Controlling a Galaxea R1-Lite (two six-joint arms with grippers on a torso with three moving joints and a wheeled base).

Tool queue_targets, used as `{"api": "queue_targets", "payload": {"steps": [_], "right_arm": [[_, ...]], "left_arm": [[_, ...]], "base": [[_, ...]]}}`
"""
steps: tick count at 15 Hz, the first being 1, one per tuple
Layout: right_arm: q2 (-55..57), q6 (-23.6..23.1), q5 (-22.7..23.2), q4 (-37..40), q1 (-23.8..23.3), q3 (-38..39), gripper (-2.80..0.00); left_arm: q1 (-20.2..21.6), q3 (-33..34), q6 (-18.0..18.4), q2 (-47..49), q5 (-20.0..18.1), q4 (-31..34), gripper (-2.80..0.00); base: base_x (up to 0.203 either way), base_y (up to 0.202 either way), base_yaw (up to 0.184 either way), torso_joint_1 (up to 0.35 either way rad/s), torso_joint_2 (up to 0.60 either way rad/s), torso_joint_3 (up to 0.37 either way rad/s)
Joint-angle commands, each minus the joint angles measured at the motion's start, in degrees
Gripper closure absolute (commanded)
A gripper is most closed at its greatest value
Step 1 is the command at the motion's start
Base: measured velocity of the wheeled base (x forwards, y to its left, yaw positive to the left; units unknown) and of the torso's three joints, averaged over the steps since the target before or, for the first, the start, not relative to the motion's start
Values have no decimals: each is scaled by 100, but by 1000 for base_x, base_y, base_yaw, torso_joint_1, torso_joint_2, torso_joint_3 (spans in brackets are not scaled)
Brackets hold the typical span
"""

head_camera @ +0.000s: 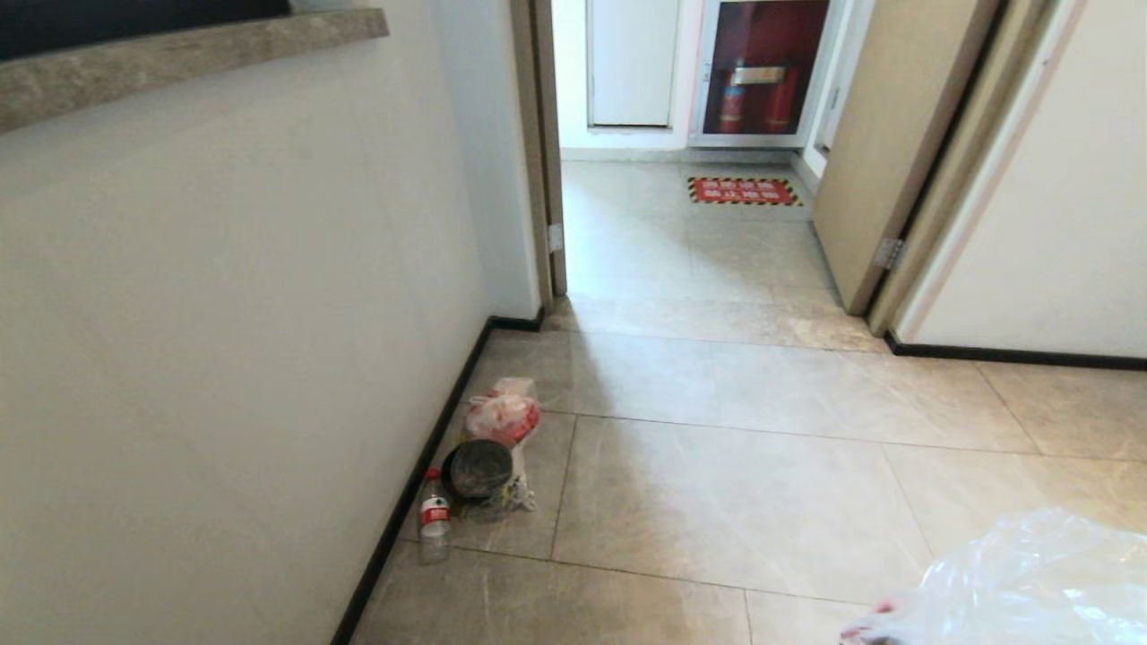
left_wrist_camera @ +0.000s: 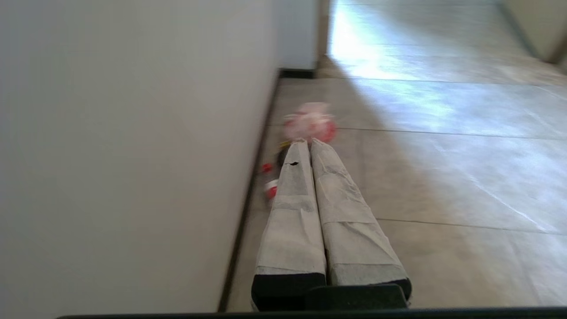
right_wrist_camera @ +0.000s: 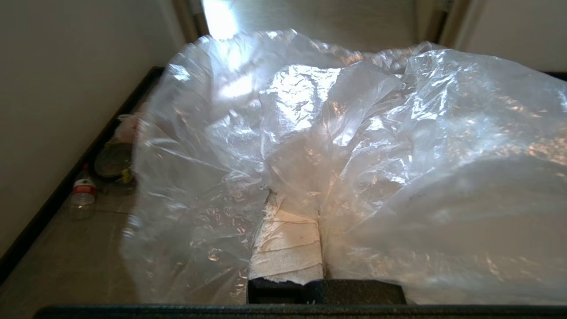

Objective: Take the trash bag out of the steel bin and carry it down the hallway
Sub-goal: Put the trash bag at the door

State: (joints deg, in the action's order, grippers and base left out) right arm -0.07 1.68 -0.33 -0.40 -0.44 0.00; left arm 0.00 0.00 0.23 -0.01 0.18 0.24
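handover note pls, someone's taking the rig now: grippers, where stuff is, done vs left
Right gripper: jaws shut on the trash bag, which billows over it.
Left gripper: jaws shut, empty, moving.
Steel bin: not in view.
By the left wall: water bottle, dark round container, pinkish rubbish bundle.
Done: bag is out and in hand.
Left: carry it on down the hallway through the open doorway ahead.
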Motion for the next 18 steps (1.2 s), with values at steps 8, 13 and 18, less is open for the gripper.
{"api": "queue_targets", "payload": {"steps": [8, 13, 18], "right_arm": [[-1, 8, 7, -4, 0, 18, 0], [-1, -1, 7, -4, 0, 18, 0], [-1, -1, 7, -4, 0, 18, 0]], "left_arm": [[0, 0, 3, -7, -1, 2, 0], [0, 0, 12, 1, -1, 2, 0], [0, -9, 33, -4, 13, 6, 0]], "base": [[-1, 9, -167, 4, 3, 2], [0, 0, 0, 0, 0, 0], [0, 0, 0, 0, 0, 0]]}}
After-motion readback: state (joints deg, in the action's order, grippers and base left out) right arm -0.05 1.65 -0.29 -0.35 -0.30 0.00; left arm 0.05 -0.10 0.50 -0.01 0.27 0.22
